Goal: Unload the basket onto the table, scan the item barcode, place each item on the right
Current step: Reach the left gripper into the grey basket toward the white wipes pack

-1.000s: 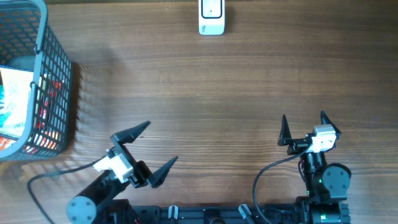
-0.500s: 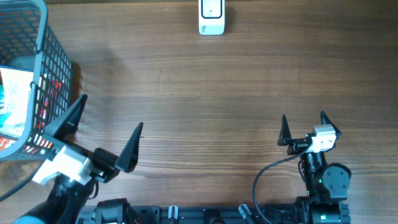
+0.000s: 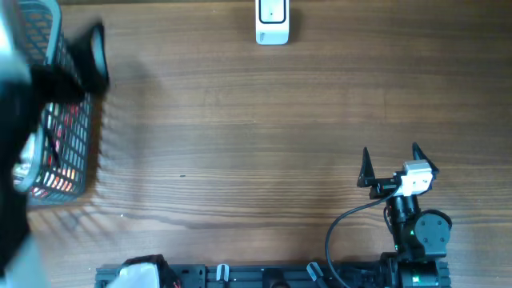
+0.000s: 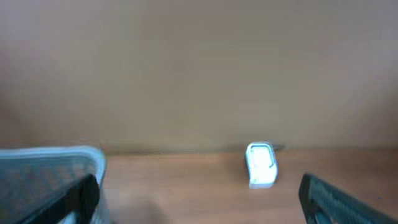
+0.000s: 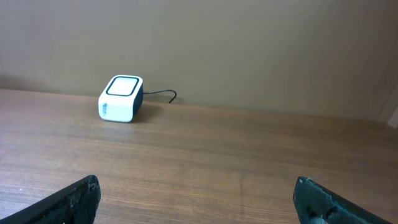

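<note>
A wooden table (image 3: 240, 144) meets a plain beige wall (image 5: 249, 50).

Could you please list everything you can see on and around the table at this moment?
Table: one, brown wood, fills the overhead view.
Scanner: one, white, far edge near the centre.
Basket: one, blue-grey mesh, left edge.
Packaged goods: count unclear, red-orange, inside the basket.
Left gripper: one, black fingers spread, empty, blurred over the basket.
Right gripper: one, black fingers spread, empty, near side on the right.
</note>
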`<state>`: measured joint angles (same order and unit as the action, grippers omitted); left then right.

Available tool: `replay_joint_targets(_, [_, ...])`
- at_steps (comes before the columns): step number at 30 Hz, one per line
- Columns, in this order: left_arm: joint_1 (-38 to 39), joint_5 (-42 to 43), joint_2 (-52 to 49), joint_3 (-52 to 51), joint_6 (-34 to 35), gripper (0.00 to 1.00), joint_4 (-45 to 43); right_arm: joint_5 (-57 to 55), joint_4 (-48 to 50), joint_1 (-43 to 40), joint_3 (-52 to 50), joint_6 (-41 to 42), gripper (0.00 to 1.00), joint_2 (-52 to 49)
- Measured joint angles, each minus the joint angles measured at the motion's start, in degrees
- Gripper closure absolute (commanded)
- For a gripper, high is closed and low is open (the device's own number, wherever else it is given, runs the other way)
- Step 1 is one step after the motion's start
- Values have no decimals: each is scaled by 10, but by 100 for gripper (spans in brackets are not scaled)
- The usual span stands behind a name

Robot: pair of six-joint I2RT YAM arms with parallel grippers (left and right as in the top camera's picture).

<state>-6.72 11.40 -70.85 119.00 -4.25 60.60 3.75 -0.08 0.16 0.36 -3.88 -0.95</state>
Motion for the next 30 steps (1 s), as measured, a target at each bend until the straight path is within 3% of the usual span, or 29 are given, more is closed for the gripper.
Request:
replay_joint_targets(3, [-3, -34, -131, 147, -20, 0, 81, 0, 0, 0, 0, 0, 0, 0])
replay_joint_targets(7, [-30, -102, -215, 231, 10, 0, 80, 0, 0, 0, 0, 0, 0, 0])
replay_joint_targets(17, [-213, -203, -268, 257, 132, 0, 117, 0, 0, 0, 0, 0, 0, 0])
replay_joint_targets(30, [-336, -206, -419, 257, 166, 0, 205, 0, 0, 0, 0, 0, 0, 0])
